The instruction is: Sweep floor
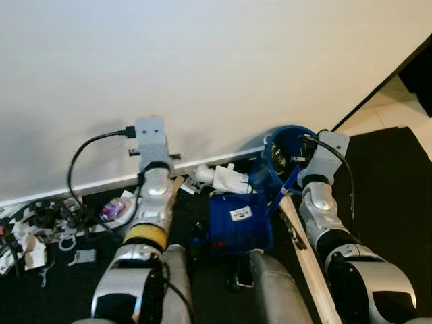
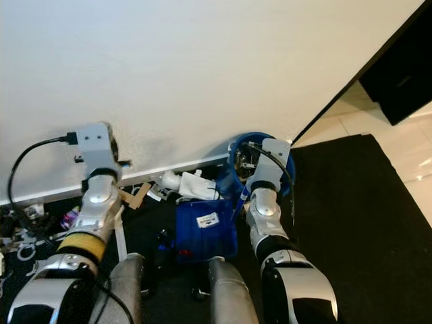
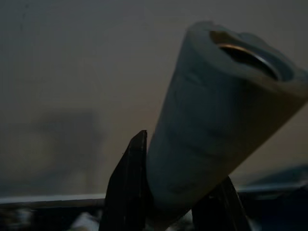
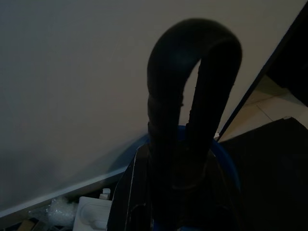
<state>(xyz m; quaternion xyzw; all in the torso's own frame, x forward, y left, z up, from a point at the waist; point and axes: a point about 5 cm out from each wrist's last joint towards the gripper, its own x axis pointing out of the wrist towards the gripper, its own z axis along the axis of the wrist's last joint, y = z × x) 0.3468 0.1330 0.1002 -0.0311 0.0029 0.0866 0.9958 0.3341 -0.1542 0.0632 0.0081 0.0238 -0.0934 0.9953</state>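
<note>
Left eye view: we look down a white wall (image 1: 202, 67) onto a dark floor (image 1: 385, 189) with a white skirting board (image 1: 101, 182) at its foot. Against the board lie scraps of litter (image 1: 40, 226), crumpled white packaging (image 1: 223, 179) and a blue dustpan (image 1: 239, 219), its mouth toward the left, with a blue bucket (image 1: 270, 162) just beyond it. In the left wrist view the left gripper (image 3: 173, 192) has its two black fingers closed around a pale grey tube with a hollow metal-lined end, which we take to be the broom handle (image 3: 211, 125), though the dim light leaves this uncertain. In the right wrist view the right gripper (image 4: 175, 183) is clamped on a black looped handle (image 4: 192, 72) above the bucket; we judge it to be the dustpan's handle. To sweep well, we would keep the pan's lip flat on the floor and steady, then draw the broom in short strokes along the skirting so the litter on the left moves toward the pan rather than scattering past it. The dustpan is glossy blue plastic with a white label (image 1: 241, 214) and small dark and red bits inside.
</note>
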